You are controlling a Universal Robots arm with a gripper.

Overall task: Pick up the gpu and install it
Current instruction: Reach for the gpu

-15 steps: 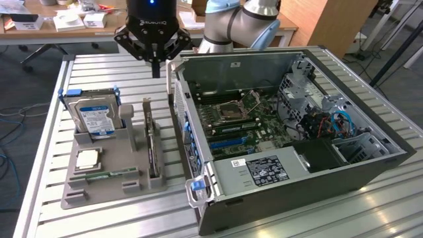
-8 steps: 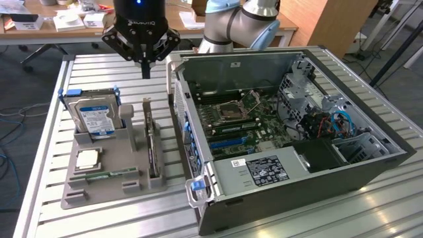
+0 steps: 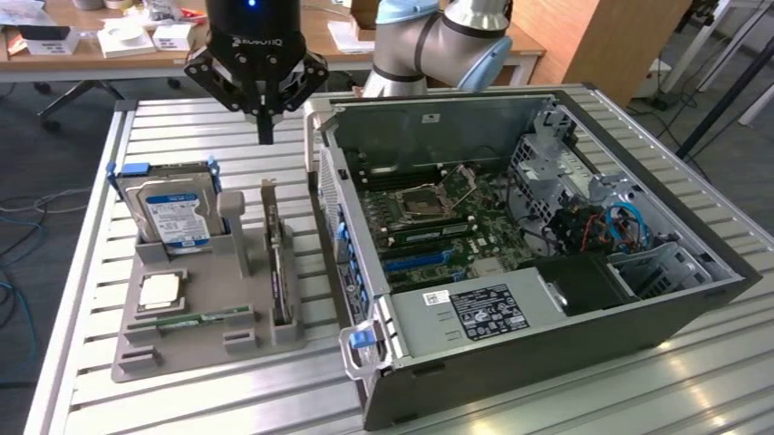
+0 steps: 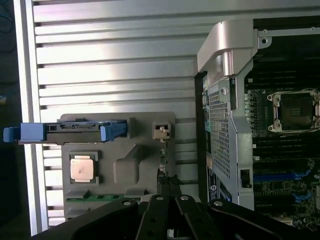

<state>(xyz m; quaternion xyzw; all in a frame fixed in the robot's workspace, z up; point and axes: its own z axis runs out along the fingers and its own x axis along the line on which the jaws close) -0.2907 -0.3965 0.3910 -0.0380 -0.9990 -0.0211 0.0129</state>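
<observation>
**Gripper** (image 3: 265,134): I have it hanging high above the grey tray (image 3: 188,352), over the gpu. Its fingers are pressed together on nothing. It sits roughly in line with the card's length, which I judge suits an approach from above.

**Gpu** (image 3: 278,263): it stands on its long edge in a narrow slot along the tray edge nearest the computer case (image 3: 520,272). The tray's uprights keep it vertical, which leaves the thin top edge free for a pinch. It is untouched and well apart from the gripper. From the wrist it is a dark strip seen edge-on (image 4: 165,179), close to the fingers (image 4: 155,215).

**Hard drive** (image 3: 176,213): it is propped in a blue-handled carrier at the tray's far corner, away from the case.

**Processor** (image 3: 161,292) and **memory stick** (image 3: 199,319): the processor lies flat in a recess and the memory stick stands on its edge between holders, towards the tray's near edge.

**Computer case**: it lies on its side with the panel off and the motherboard (image 3: 436,217) facing up, so the slots can be reached from above.

**Status**: the card is not yet lifted.
</observation>
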